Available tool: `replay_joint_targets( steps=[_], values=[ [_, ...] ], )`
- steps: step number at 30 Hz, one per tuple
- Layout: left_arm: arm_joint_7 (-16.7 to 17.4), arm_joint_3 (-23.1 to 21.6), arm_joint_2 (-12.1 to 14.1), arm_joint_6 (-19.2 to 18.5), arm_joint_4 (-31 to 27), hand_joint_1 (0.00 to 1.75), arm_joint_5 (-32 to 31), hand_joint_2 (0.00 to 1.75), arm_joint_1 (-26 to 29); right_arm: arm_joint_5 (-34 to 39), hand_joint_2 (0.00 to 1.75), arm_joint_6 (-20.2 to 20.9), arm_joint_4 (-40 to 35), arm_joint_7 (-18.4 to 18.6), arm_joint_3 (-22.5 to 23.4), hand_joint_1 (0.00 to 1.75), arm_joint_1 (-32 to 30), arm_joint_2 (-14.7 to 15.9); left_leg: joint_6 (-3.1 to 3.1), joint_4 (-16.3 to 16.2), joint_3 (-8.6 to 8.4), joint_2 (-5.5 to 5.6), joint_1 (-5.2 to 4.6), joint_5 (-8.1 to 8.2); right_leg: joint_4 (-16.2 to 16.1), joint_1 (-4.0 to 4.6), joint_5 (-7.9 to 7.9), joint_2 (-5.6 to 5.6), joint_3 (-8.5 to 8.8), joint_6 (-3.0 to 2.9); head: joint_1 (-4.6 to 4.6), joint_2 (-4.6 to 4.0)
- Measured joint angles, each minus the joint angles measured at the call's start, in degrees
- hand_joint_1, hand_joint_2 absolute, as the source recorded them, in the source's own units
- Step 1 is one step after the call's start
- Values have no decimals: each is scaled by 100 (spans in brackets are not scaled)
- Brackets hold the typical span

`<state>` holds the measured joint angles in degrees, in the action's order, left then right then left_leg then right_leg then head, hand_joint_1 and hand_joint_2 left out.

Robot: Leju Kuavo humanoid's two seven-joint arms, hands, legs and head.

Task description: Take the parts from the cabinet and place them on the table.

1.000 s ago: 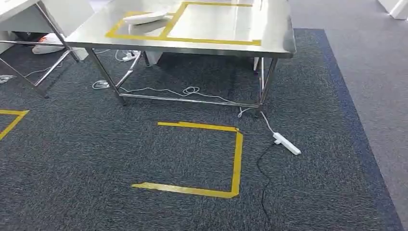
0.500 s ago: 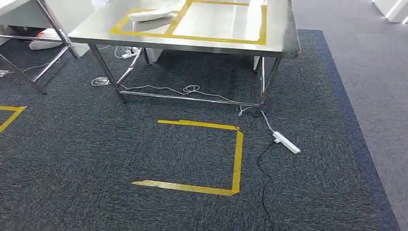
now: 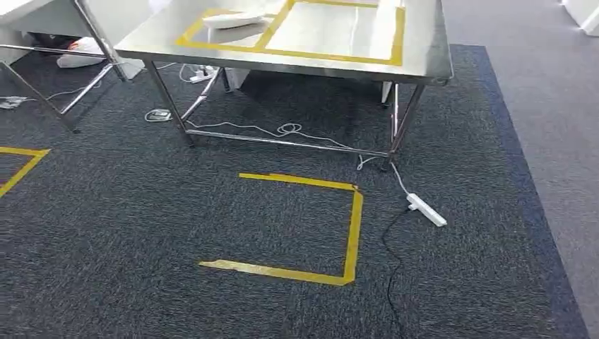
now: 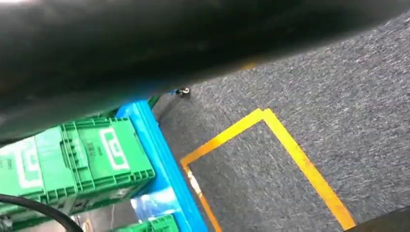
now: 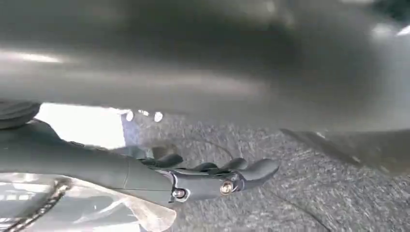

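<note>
The white part (image 3: 236,19) on the table (image 3: 417,67) is fully in the frame, its shape oblong.

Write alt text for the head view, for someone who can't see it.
A steel table marked with yellow tape stands ahead on dark carpet, a white part lying on top. On the floor nearer the camera are a yellow tape outline and a white power strip.
</note>
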<state>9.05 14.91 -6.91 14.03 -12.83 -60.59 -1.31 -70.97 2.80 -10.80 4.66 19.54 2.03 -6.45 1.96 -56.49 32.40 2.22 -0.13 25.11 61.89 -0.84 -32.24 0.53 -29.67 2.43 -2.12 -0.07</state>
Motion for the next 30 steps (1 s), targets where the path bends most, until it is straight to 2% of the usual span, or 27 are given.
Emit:
replay_joint_targets(
  steps=[1, 2, 3, 5, 6, 7, 8, 10, 11, 12, 13, 14, 15, 16, 17, 19, 21, 22, 23, 24, 25, 26, 27, 28, 29, 30],
  values=[
    [0, 4, -2, -11, 0, 0, 0, 0, -7, -33, 0, 2, 0, 18, -4, 0, -4, 0, -34, -25, 14, 60, 7, -2, -478, -25, 150, 169, 246, -2, -2, 0],
    [0, 13, 2, -28, 0, 0, 4, 0, -11, -93, 0, 22, 2, 24, -11, 0, -10, -2, -91, -68, 53, 112, -27, -6, -600, -12, 59, 333, 282, -1, -9, 0],
    [0, 28, 7, -39, 0, 0, 24, 0, -9, -142, 0, 24, 2, 33, -24, 0, -13, -7, -122, -72, 75, 154, -22, -28, -588, -20, 91, 255, 254, -60, 11, 0],
    [-35, 120, 55, -79, 0, 0, 129, 0, 31, -308, 0, 35, 2, 94, -99, 0, 3, -35, -195, -52, 97, 229, 15, -72, -555, 34, 96, 179, 239, -136, 2, 0],
    [-48, 182, 92, -94, 0, 0, 190, 0, 55, -405, 0, 46, 0, 138, -153, 0, 17, -77, -230, -63, 118, 275, 18, -83, -585, 15, 139, 121, 241, -197, 0, 0],
    [-55, 247, 116, -135, 0, 0, 268, 0, 71, -508, 0, 81, 0, 193, -209, 0, 49, -120, -250, -149, 144, 143, 31, 1, -600, 5, 170, 40, 264, -250, 4, 0],
    [-59, 316, 164, -176, 0, 0, 345, 0, 78, -637, 0, 155, -2, 275, -279, 0, 98, -179, -275, -383, 246, -12, 25, 199, -599, 14, 179, 5, 266, -289, 39, 0],
    [-59, 483, 258, -247, 0, 0, 448, 0, 68, -793, 0, 301, -2, 417, -452, 0, 189, -312, -332, -1310, 643, -122, 39, 693, -587, 41, 194, -124, 250, -314, 46, 0],
    [-59, 553, 299, -275, 0, 0, 472, 0, 73, -817, 0, 338, -2, 470, -520, 0, 228, -362, -349, -1741, 816, -138, 38, 848, -584, 51, 194, -207, 237, -314, 48, 0],
    [-55, 595, 319, -291, 0, 0, 483, 0, 85, -848, 0, 380, -2, 498, -564, 0, 274, -396, -358, -1889, 861, -149, 38, 858, -582, 59, 193, -276, 236, -316, 50, 0],
    [-37, 641, 348, -313, 0, 0, 498, 0, 103, -883, 0, 420, -4, 527, -606, 0, 311, -435, -349, -1791, 790, -154, 38, 744, -582, 68, 186, -341, 243, -325, 48, 0],
    [-24, 689, 367, -339, 0, 0, 518, 0, 116, -925, 0, 457, -15, 557, -652, 0, 338, -459, -328, -1475, 629, -172, 35, 536, -581, 74, 176, -410, 252, -327, 50, 0],
    [4, 743, 398, -365, 0, 0, 542, 0, 125, -933, 0, 492, -35, 571, -706, 0, 382, -488, -293, -933, 354, -239, 32, 254, -582, 84, 163, -478, 272, -325, 48, 0],
    [15, 784, 424, -383, 0, 0, 540, 0, 126, -957, 0, 531, -46, 614, -745, 0, 425, -518, -247, -393, 87, -442, 10, 25, -583, 98, 145, -532, 289, -320, 48, 0],
    [15, 818, 446, -387, 0, 0, 533, 0, 110, -955, 0, 555, -48, 612, -772, 0, 455, -527, -206, -187, -24, -759, -65, 110, -576, 148, 116, -591, 223, -296, 46, 0],
    [13, 865, 500, -387, 0, 0, 496, 0, 84, -955, 0, 579, -59, 627, -828, 0, 540, -575, -157, -116, 26, -676, -73, 110, -554, 176, 91, -715, 251, -261, 24, 0],
    [-22, 909, 546, -387, 0, 0, 461, 0, 109, -947, 0, 586, -68, 636, -868, 0, 614, -616, -104, -97, 39, -523, -65, 97, -577, 184, 73, -859, 308, -218, 37, 0],
    [-46, 922, 553, -387, 0, 0, 424, 0, 109, -935, 0, 581, -88, 634, -876, 0, 628, -630, -62, -42, 8, -455, -12, 59, -561, 172, 10, -815, 272, -174, 42, 0],
    [-52, 938, 560, -387, 0, 0, 420, 0, 109, -922, 0, 584, -90, 627, -883, 0, 638, -634, -46, -34, 14, -399, -5, 50, -372, 157, -125, -497, 214, -136, -7, 0],
    [-55, 964, 582, -391, 0, 0, 406, 0, 94, -905, 0, 579, -90, 610, -898, 0, 641, -645, -18, -34, 38, -328, -4, 34, 50, 131, -361, -265, 20, -118, -33, 0],
    [-61, 968, 588, -409, 0, 0, 380, 0, 76, -890, 0, 577, -90, 603, -903, 0, 644, -645, -4, -34, 58, -252, -5, 24, 549, 109, -581, -146, -224, -104, -28, 0],
    [-63, 968, 595, -420, 0, 0, 352, 0, 74, -883, 0, 579, -90, 601, -903, 0, 646, -645, 5, -35, 73, -178, -7, 18, 1009, 102, -742, -95, -462, -96, -33, 0],
    [-66, 970, 612, -441, 0, 0, 335, 0, 76, -881, 0, 586, -90, 592, -903, 0, 643, -645, 2, -37, 78, -92, -7, 15, 1319, 98, -783, -71, -645, -89, -31, 0],
    [-66, 973, 623, -459, 0, 0, 310, 0, 83, -876, 0, 603, -90, 586, -905, 0, 644, -645, -10, -38, 74, -3, -6, 7, 1288, 88, -653, -68, -672, -84, -33, 0],
    [-66, 975, 627, -490, 0, 0, 297, 0, 86, -874, 0, 619, -90, 579, -907, 0, 654, -645, -16, -45, 67, 79, -6, 3, 992, 78, -395, -56, -570, -87, -28, 0],
    [-66, 975, 629, -494, 0, 0, 293, 0, 85, -874, 0, 621, -90, 575, -909, 0, 656, -645, -26, -49, 61, 161, -5, -1, 528, 69, -98, -22, -377, -93, -31, 0]
  ],
)
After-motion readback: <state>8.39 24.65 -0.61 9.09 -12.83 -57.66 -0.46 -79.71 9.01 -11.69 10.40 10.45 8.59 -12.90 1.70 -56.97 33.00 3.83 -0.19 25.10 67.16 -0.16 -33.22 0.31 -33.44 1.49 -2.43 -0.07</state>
